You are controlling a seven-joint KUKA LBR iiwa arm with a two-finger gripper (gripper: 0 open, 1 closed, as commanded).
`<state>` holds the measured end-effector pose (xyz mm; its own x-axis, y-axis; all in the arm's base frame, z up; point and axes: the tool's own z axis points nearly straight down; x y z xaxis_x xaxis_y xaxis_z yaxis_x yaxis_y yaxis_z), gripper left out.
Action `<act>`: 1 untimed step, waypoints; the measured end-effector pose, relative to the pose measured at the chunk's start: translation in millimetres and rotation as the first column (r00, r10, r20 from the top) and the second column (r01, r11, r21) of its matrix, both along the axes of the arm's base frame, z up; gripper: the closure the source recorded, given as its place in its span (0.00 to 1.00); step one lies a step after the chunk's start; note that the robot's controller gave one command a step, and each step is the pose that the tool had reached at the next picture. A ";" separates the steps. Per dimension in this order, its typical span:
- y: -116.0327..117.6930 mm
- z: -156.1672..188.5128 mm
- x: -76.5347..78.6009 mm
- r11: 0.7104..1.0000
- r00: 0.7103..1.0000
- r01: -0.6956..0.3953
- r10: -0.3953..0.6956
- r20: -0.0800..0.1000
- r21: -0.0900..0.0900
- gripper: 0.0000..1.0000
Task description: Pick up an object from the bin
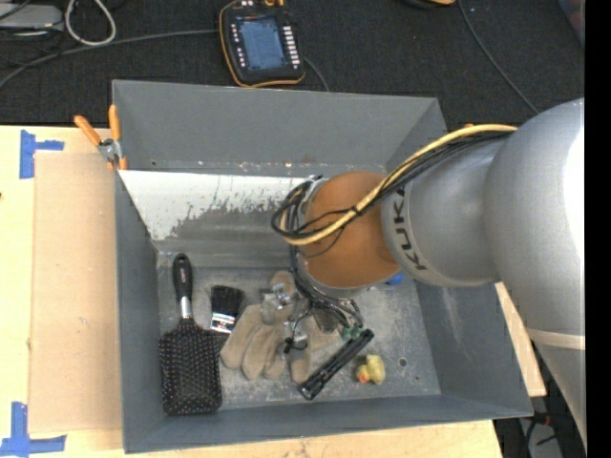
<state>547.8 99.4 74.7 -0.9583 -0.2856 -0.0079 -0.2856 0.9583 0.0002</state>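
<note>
"KUKA" in black letters, on the silver arm (477, 218)

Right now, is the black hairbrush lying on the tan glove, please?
No, the black hairbrush lies beside the tan glove, to its left.
</note>
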 end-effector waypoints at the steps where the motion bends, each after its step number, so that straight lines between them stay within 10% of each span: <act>1: -0.5 12.5 -2.4 1.000 1.000 0.000 0.000 -0.007 -0.002 1.00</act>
<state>545.3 98.9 87.1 -0.9585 -0.2852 -0.0004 -0.2852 0.9585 0.0006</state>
